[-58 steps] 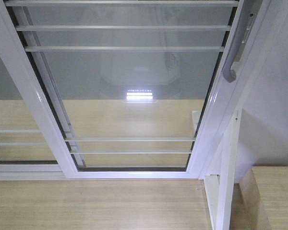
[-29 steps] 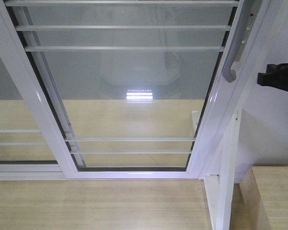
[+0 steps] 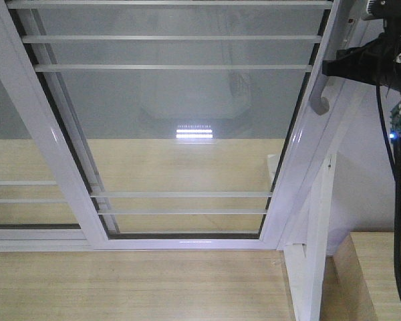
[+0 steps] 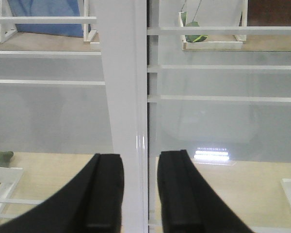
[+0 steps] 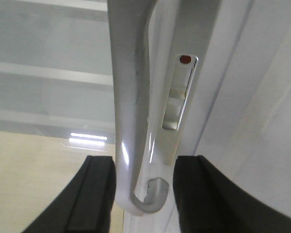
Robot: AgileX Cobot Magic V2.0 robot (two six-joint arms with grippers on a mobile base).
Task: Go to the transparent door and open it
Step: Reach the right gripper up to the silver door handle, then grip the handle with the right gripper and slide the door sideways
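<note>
The transparent door (image 3: 187, 134) fills the front view, clear glass with thin horizontal bars in a white frame. Its curved grey handle (image 3: 324, 80) runs down the right stile and ends in a hook. My right gripper (image 3: 329, 68) reaches in from the upper right at the handle. In the right wrist view the handle (image 5: 131, 97) runs down between the fingers of the open right gripper (image 5: 144, 194), hard against the left finger (image 5: 99, 194), with a gap to the right one. The left gripper (image 4: 139, 194) is open and empty, facing a white frame stile (image 4: 123, 97).
A second framed glass panel (image 3: 13, 167) overlaps on the left. The white wall (image 3: 374, 174) and a wood-topped ledge (image 3: 381, 274) stand to the right, wooden floor (image 3: 134, 287) below. A black cable (image 3: 395, 200) hangs from the right arm. A latch with a red dot (image 5: 184, 59) sits beside the handle.
The right gripper came in from the right edge and moved left to the door handle. The door has not moved.
</note>
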